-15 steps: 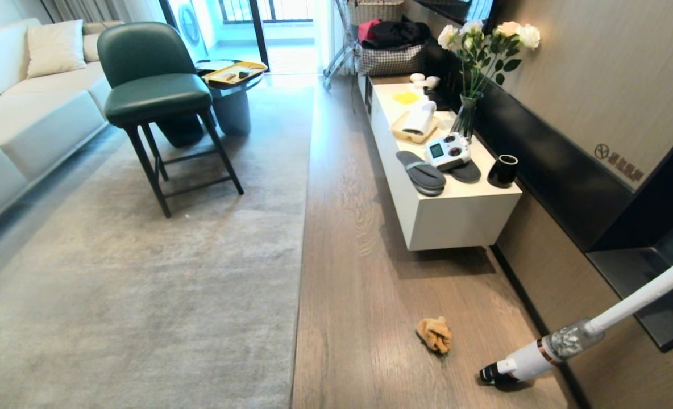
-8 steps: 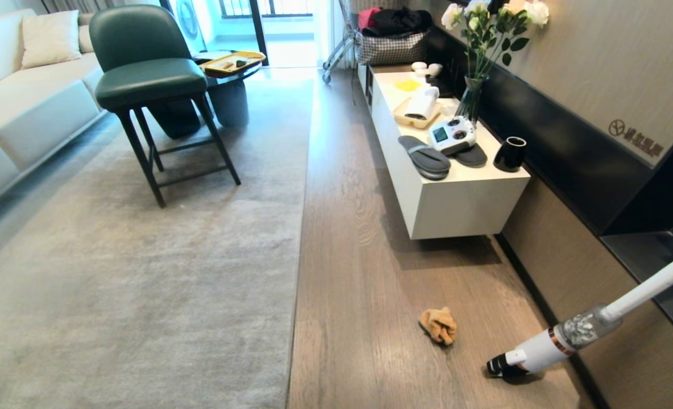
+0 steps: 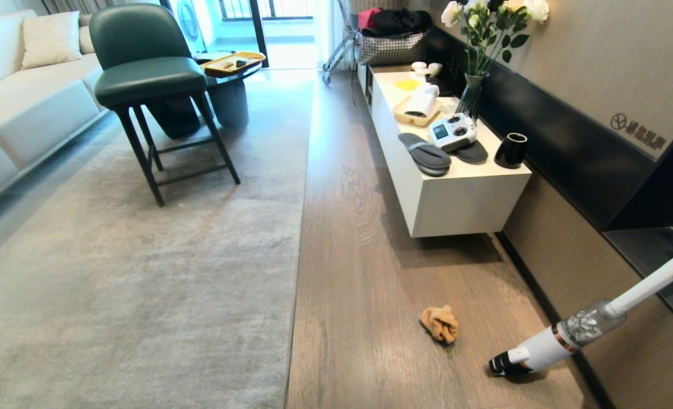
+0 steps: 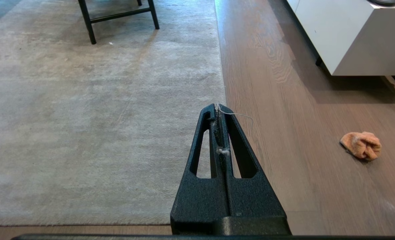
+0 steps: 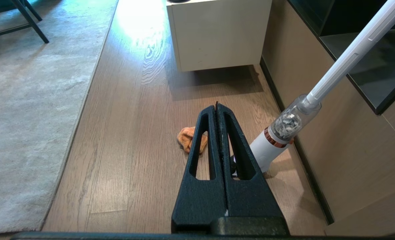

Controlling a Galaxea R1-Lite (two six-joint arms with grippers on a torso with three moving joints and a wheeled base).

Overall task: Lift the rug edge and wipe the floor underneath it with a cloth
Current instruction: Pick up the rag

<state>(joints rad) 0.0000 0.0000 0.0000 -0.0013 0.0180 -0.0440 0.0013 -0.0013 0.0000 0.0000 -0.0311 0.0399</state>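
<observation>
Pale grey pile fills the left of our head view, where the rug edge (image 3: 301,227) runs straight and flat against the floor (image 3: 359,255), with a green chair (image 3: 143,74) standing on the rug further back. Right of that border we see brown wood-grain planks, and on them the cloth (image 3: 440,324), a crumpled orange-tan lump lying well apart from the rug. A white cabinet (image 3: 456,199) hangs beyond it by the wall, and a white stick vacuum (image 3: 564,341) leans just right of the cloth.

Neither arm shows from the head. From its own wrist view we see the left gripper (image 4: 217,110) pinched together, empty, above the rug's border. The right gripper (image 5: 216,106) is likewise pressed closed and empty, hanging over the planks with the cloth partly hidden behind it.
</observation>
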